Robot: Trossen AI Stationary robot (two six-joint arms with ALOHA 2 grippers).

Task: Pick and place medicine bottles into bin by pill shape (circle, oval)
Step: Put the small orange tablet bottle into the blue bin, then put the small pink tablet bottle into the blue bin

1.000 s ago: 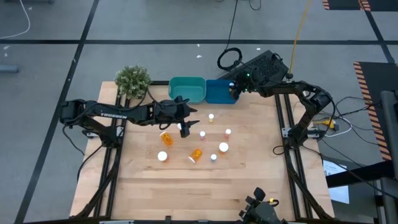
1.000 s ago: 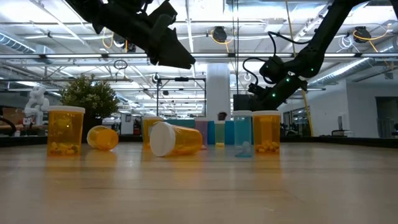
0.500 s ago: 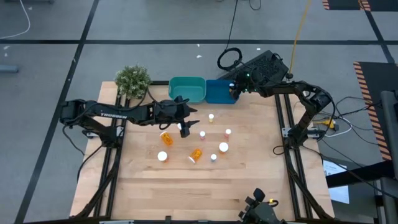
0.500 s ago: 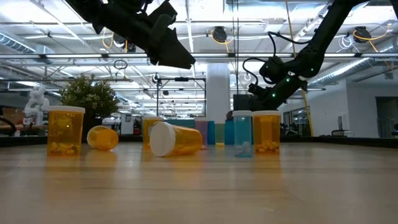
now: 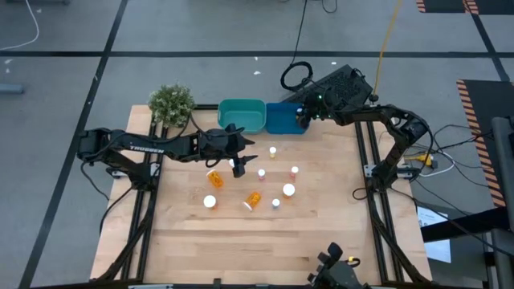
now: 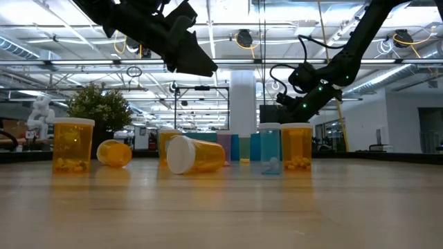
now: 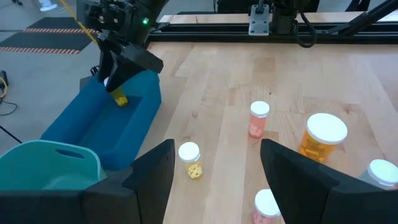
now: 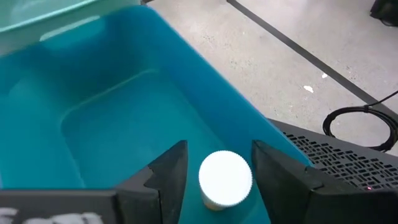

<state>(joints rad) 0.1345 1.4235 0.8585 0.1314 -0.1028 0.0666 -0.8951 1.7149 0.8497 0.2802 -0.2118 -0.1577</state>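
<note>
Right pincer (image 8: 214, 180) sits over the blue bin (image 5: 283, 120) with a medicine bottle (image 8: 225, 178) between its fingers; white cap faces the wrist camera. From the left wrist view the bottle hangs just above the bin floor, fingers opening around it. Nothing has shifted across the last second in either the high or low view: both arms frozen, same bottle layout. My read: the right arm is paused right at release, so this bottle isn't sorted yet. Next step is to finish opening and let it drop.

Left pincer (image 5: 244, 152) hovers above the bench (image 5: 321, 233) near the teal bin (image 5: 241, 114), fingers spread wide, holding nothing. It points toward the loose bottles; likely lining up for the next pick.

Pose:
- Right arm reaches from the bench's right edge up to the far side, wrist angled down into the blue bin.
- Left arm stretches out low from the left side, roughly level, tip tilted down, clear of the surface in the low view.

Remaining bottles are scattered mid-bench: some upright with white caps showing, at least two tipped on their sides. Small potted plant (image 5: 171, 103) stands at the far left corner, beside the teal bin.
</note>
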